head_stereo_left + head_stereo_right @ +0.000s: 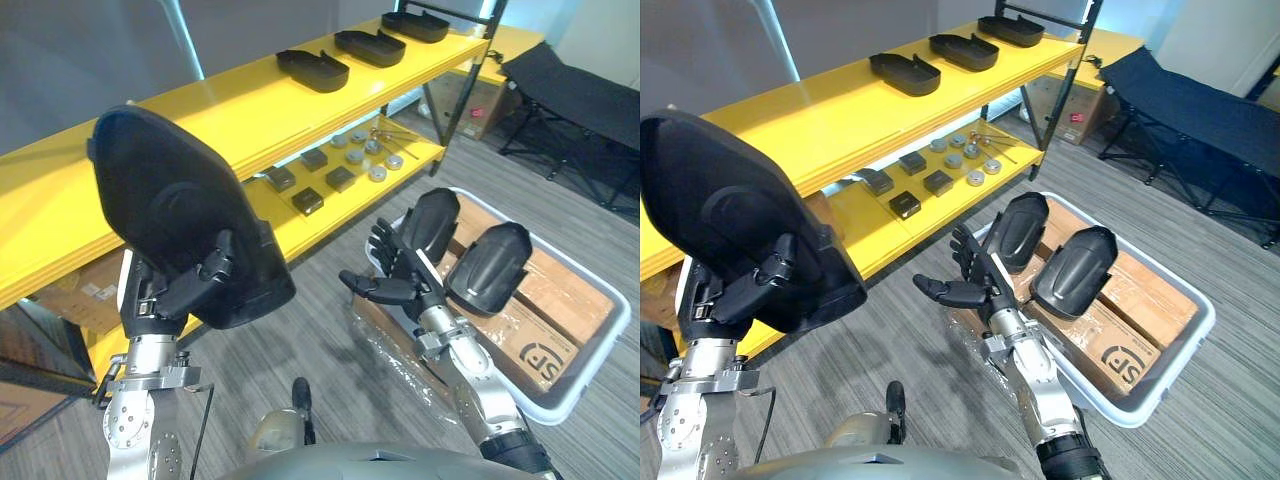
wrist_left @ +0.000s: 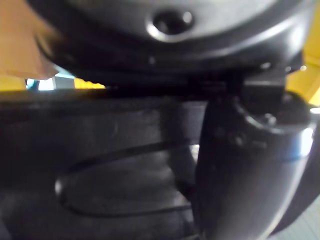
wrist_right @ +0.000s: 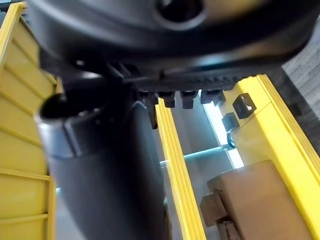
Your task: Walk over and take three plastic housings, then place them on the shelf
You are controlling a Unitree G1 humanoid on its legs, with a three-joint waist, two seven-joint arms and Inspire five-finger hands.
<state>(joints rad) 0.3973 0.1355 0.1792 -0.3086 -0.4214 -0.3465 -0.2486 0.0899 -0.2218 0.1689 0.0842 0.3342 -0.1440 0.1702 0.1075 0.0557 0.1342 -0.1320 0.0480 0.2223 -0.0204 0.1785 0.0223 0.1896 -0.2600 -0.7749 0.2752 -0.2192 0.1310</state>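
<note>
Right up close, the left hand [image 1: 180,290] has fingers and thumb clamped on the lower edge of a big black plastic housing [image 1: 170,200], held upright in front of the yellow shelf [image 1: 200,110]; gripped so low, it looks top-heavy to me, and it could pivot or slip out if the arm swings; its bulk also hides much of the shelf front, so its rim might catch the edge of the top board on the way in; three more housings [image 1: 312,70] lie in a row further along that board, well clear of it. The white crate [image 1: 1170,378] on the floor holds two housings [image 1: 490,265] lying flat on cardboard boxes [image 1: 560,290]; the right hand [image 1: 400,272] hovers just beside the nearer one, fingers spread and empty, and a stray sweep could shift it. Small black blocks [image 1: 308,200] and silver discs [image 1: 378,172] sit on the lower board. A black printed mark [image 1: 545,355] on the cardboard is the only writing I can spot; the housings show no label.
</note>
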